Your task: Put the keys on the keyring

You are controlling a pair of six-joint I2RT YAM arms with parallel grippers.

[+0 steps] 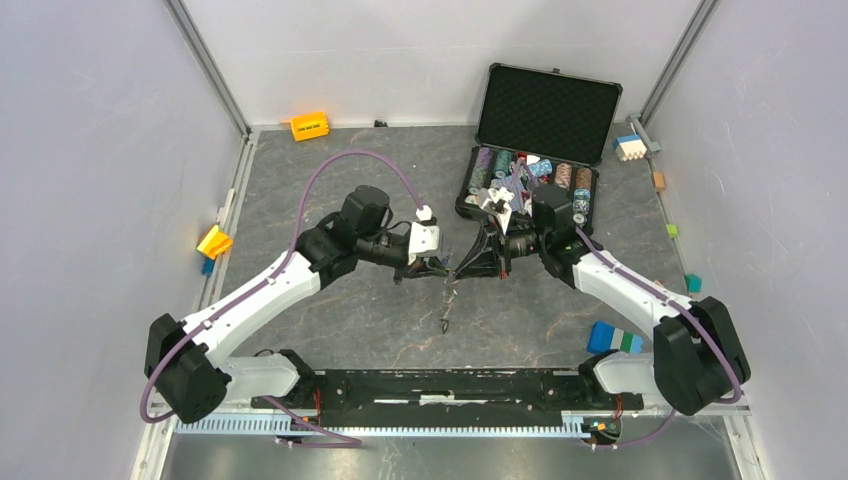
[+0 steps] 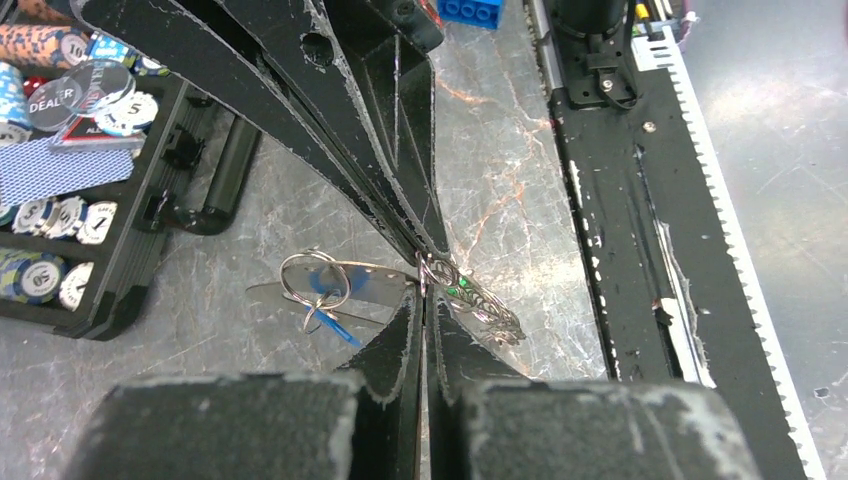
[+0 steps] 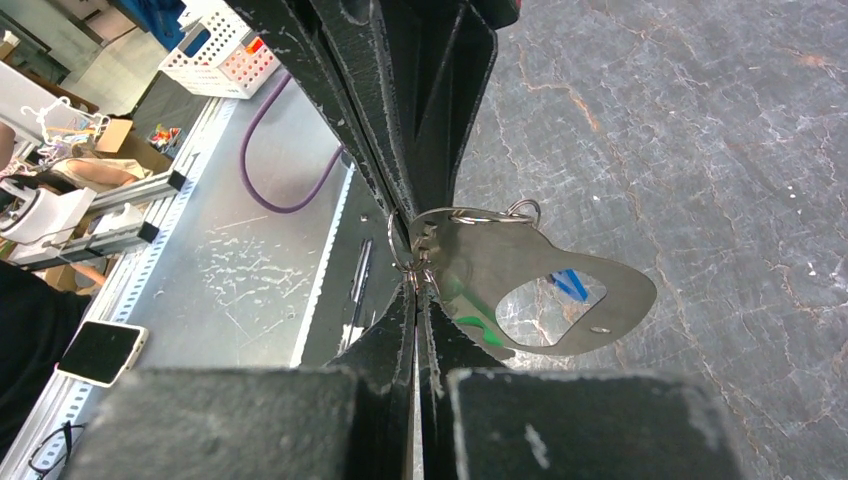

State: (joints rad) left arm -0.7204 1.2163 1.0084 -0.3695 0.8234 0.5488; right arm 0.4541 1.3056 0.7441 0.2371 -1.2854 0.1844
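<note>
The counter point(image 1: 380, 330) is covered with a dark grey sheet of marble pattern, and it is enclosed by pale walls with metal posts in the far corners; an open black case point(image 1: 545, 110) with poker chips point(image 1: 500, 165) is placed at the far right; an orange block point(image 1: 310, 126) is seen at the far wall, a yellow block point(image 1: 213, 241) at the left edge, and a blue block point(image 1: 606, 337) near the base of the right arm.

Both arms are met over the middle of the counter; the keyring point(image 3: 470, 250) is held there in the air between them, and its thin chain point(image 1: 447, 305) is hung down toward the counter; the green tag point(image 2: 460, 291) is seen just beside the fingertips.

The left pincer point(image 2: 424, 300) is pressed closed on the edge of the keyring; the right pincer point(image 3: 417, 295) is also closed on that same edge, tip against tip with the left one; small wire rings are attached at this place.

The keys cannot be told with certainty in any view.
</note>
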